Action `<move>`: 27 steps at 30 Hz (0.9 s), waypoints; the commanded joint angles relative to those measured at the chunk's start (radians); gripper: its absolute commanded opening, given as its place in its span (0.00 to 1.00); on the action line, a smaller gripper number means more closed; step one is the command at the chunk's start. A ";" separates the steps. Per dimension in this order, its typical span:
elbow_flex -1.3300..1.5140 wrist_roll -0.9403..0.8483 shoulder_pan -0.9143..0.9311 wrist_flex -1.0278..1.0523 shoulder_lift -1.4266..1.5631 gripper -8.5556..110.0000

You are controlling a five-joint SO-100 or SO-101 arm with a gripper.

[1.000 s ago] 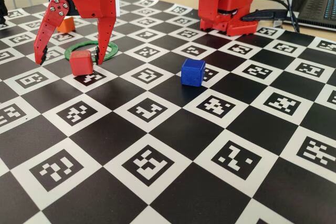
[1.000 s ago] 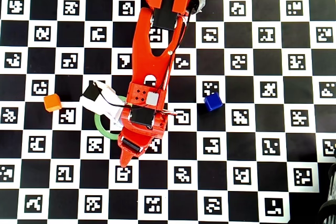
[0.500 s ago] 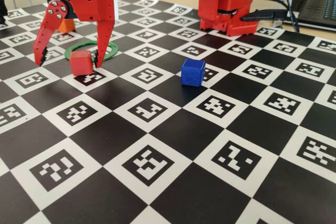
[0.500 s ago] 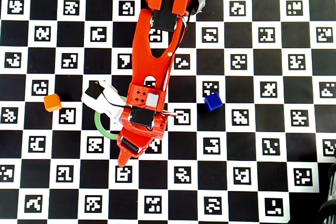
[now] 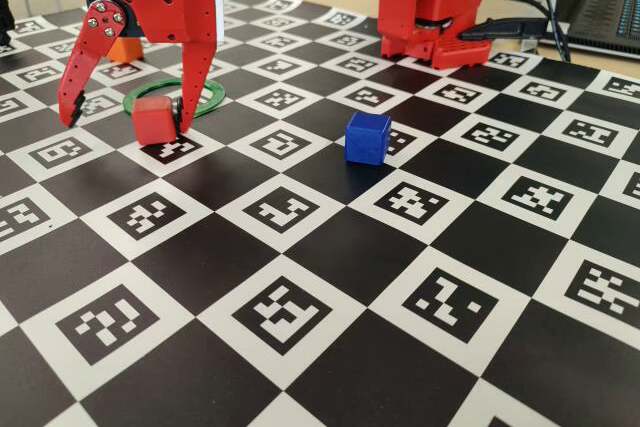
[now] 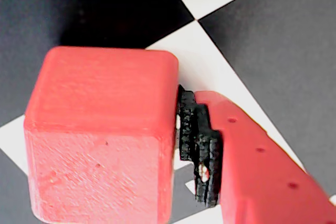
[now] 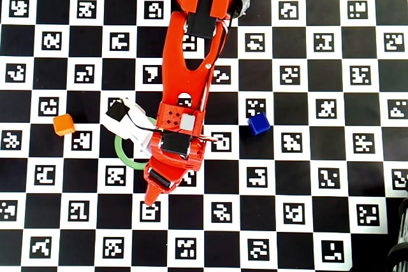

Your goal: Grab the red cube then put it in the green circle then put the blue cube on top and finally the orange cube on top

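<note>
One red tool [image 5: 125,119] is straddling the small matte red cube [image 5: 155,119] with jaws wide, one black-padded finger [image 6: 202,150] touching its side, just beside the thin green ring [image 5: 213,97].

The red arm [image 7: 188,74] reached out from its base [image 5: 430,2] and bent down so that the gripper [image 5: 125,119] pointed at the desk [image 5: 330,247] with its jaws spread wide, one finger [image 6: 247,166] pressing its black pad against the red cube [image 5: 155,119].
</note>
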 commanded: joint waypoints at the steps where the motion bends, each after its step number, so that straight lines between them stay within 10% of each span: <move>1: -0.081 0.006 -0.009 -0.008 0.025 0.41; 12: -0.077 -0.006 -0.009 -0.005 0.028 0.16; 27: -0.229 -0.097 0.028 0.207 0.181 0.14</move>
